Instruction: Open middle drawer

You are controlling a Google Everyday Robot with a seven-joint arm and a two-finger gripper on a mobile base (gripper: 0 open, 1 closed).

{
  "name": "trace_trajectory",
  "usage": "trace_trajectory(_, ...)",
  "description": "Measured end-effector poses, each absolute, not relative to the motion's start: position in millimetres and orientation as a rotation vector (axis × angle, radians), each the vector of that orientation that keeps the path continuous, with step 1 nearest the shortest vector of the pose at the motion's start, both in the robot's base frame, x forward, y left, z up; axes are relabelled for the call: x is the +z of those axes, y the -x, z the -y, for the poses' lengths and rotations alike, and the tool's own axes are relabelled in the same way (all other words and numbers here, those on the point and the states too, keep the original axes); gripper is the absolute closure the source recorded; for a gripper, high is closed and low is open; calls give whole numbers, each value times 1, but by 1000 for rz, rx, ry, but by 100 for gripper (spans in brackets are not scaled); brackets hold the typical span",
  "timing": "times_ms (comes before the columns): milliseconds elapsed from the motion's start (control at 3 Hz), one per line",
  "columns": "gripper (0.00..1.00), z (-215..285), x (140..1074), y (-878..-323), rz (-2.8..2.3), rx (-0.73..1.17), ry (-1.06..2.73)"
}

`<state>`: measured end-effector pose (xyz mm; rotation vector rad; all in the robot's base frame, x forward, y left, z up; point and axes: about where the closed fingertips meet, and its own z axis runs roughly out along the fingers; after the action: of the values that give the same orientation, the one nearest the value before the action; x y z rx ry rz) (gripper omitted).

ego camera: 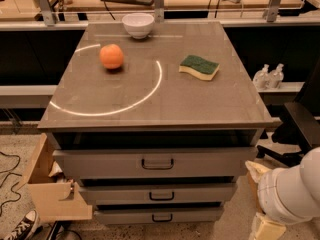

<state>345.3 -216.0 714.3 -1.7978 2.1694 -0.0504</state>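
Step in hand: approach, pre-grasp. The middle drawer (200,192) is shut, its front set back from the one above and jutting past the one below.

Hand (267,228): low, off the cabinet's front right corner, with the white arm housing (294,195) just above it. It touches nothing. You cannot tell from this view whether it is released or clenched, and it is partly cut off by the frame edge.

Target position: the middle drawer sits to the left of the hand and slightly higher. Its dark loop handle (161,195) is at the panel's centre, well apart from the hand.

Next move, as I judge it: bring the hand left across the cabinet front and up to handle height. Line it up on the middle loop, not on the one above or below, because the three are closely stacked. Close on the loop, then pull straight back toward you.

Count:
- drawers: 3, namely the tall top drawer (100,164), the middle drawer and the bottom drawer (200,215)
- loop handles: 3, one per drawer

On the surface (150,104), above and left of the hand:
- orange (111,56): 1
- white bowl (138,24): 1
- green-and-yellow sponge (199,66): 1

Above the hand, beyond the cabinet's right side:
- small bottles (268,76): 2

Far left of the hand, on the floor:
- cardboard box (52,200): 1
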Motion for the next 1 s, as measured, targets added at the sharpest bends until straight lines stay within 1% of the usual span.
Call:
trace_trajectory(333,0,217,654,-332,-2217,-73,1814)
trace_trajectory(667,0,213,602,-320,-2225,-139,1901)
trace_trajectory(1000,0,202,569,-316,-2177,-191,2001)
